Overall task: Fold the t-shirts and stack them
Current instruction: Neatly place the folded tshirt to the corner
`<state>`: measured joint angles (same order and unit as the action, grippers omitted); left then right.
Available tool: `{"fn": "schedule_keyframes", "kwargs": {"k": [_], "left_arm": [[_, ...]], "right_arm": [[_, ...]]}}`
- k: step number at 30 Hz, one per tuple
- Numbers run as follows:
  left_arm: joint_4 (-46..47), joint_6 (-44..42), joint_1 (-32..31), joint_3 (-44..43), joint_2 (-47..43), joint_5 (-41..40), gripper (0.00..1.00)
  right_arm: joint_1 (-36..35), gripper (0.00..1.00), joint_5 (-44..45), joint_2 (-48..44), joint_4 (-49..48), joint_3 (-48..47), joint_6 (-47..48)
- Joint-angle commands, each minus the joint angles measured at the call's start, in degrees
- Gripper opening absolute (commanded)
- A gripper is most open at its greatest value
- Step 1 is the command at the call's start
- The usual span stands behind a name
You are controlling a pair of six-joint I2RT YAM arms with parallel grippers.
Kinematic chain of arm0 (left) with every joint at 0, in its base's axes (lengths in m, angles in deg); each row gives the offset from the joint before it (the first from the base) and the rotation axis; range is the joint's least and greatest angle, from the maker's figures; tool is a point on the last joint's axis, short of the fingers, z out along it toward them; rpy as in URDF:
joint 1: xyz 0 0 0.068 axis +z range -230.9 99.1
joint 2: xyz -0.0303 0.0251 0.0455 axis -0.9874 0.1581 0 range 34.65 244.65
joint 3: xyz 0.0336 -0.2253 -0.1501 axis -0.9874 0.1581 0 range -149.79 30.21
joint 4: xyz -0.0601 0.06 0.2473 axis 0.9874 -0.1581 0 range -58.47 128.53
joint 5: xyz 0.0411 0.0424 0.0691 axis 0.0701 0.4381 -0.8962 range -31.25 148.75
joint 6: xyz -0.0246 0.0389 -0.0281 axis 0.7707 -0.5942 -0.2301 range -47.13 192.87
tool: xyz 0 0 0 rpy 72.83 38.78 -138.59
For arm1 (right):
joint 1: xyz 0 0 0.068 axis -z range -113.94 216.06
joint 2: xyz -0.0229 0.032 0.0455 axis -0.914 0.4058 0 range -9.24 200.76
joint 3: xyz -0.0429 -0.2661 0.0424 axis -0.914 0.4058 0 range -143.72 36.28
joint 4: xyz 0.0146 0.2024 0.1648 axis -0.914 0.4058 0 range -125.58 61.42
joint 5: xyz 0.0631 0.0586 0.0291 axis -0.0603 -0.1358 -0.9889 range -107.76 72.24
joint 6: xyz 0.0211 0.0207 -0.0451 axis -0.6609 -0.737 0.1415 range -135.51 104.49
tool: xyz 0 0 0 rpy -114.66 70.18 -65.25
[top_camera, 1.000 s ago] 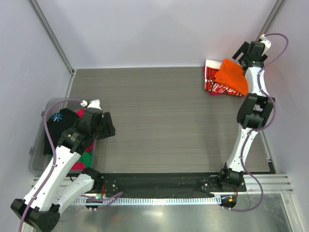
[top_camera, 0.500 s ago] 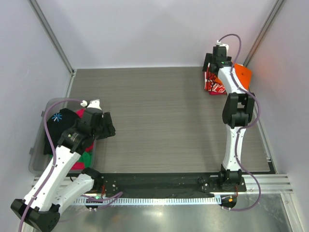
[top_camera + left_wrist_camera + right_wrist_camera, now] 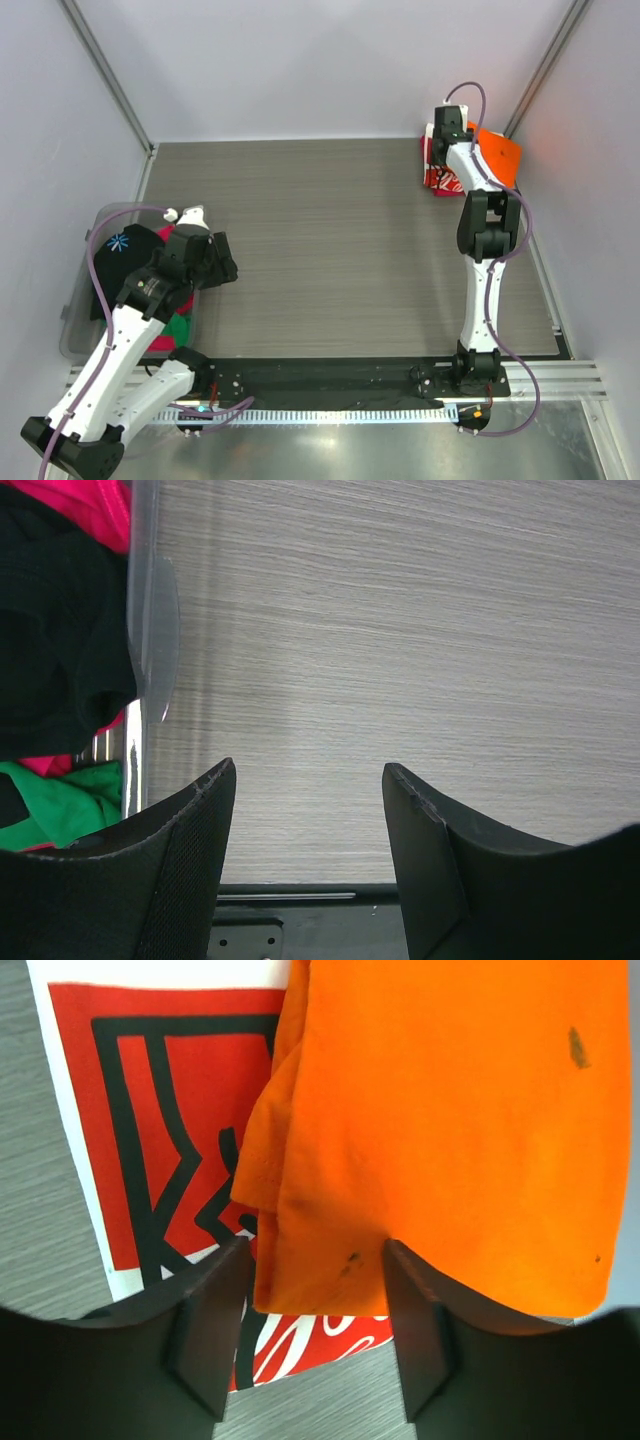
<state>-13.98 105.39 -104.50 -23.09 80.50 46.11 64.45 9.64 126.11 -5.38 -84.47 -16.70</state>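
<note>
A plain bright orange t-shirt (image 3: 450,1110), folded, lies on a folded red-and-white t-shirt with white Coca-Cola script (image 3: 150,1120) in the far right corner of the table; the top view shows the orange one (image 3: 498,155) over the red-and-white one (image 3: 440,178). My right gripper (image 3: 315,1305) is open above the orange shirt's near edge, its fingers on either side of it; it also shows in the top view (image 3: 446,138). My left gripper (image 3: 305,825) is open and empty over bare table beside the bin, and shows in the top view (image 3: 220,266).
A clear plastic bin (image 3: 72,325) at the left edge holds a black shirt (image 3: 125,255), a pink one (image 3: 163,235) and a green one (image 3: 180,328). Its rim (image 3: 150,630) is left of my left gripper. Grey walls stand close behind the stack.
My right gripper has swung left across the stack, from the far right corner to its left side. The orange shirt now lies further right on the red-and-white one. The left arm has barely moved.
</note>
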Motion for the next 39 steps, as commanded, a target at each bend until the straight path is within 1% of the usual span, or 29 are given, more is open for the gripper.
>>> {"fn": "schedule_keyframes", "kwargs": {"k": [1, 4, 5, 7, 8, 10, 14, 26, 30, 39], "left_arm": [[1.9, -0.1, 0.3, 0.1, -0.6, -1.2, 0.62], [1.8, 0.0, 0.4, 0.0, -0.7, -1.3, 0.62], [1.7, 0.0, 0.3, 0.1, -0.8, -1.3, 0.62], [1.8, 0.0, 0.3, 0.0, -0.8, -1.4, 0.62], [1.7, 0.0, 0.4, 0.0, -0.9, -1.4, 0.62], [1.8, 0.0, 0.4, 0.1, -1.0, -1.4, 0.62], [1.8, 0.0, 0.4, 0.1, -1.0, -1.3, 0.62], [1.9, -0.1, 0.3, 0.1, -1.7, -1.1, 0.62], [2.0, -0.2, 0.4, 0.2, -1.9, -0.9, 0.62], [2.1, -0.2, 0.3, 0.2, -2.2, -0.9, 0.62]], "right_arm": [[-0.9, 0.59, 1.3, 0.1, 0.3, -2.1, 0.9], [-0.9, 0.44, 1.7, 0.1, 0.9, -1.9, 2.5], [-0.9, 0.37, 1.8, -0.2, 1.0, -1.9, 2.6], [-0.9, 0.30, 1.7, -0.5, 1.2, -1.5, 3.0], [-0.9, 0.22, 1.7, -0.9, 1.3, -1.4, 3.1], [-0.9, 0.12, 1.6, -1.5, 1.3, -1.2, 3.2], [-1.0, 0.01, 1.3, -3.8, 2.1, -0.5, 3.3], [-1.6, 0.01, 1.0, -14.1, 2.4, 5.4, 3.1], [-1.7, 0.01, 0.7, -16.1, 2.5, 8.1, 2.9], [-2.0, 0.01, -0.9, -18.3, 1.1, 17.2, 1.3]]}}
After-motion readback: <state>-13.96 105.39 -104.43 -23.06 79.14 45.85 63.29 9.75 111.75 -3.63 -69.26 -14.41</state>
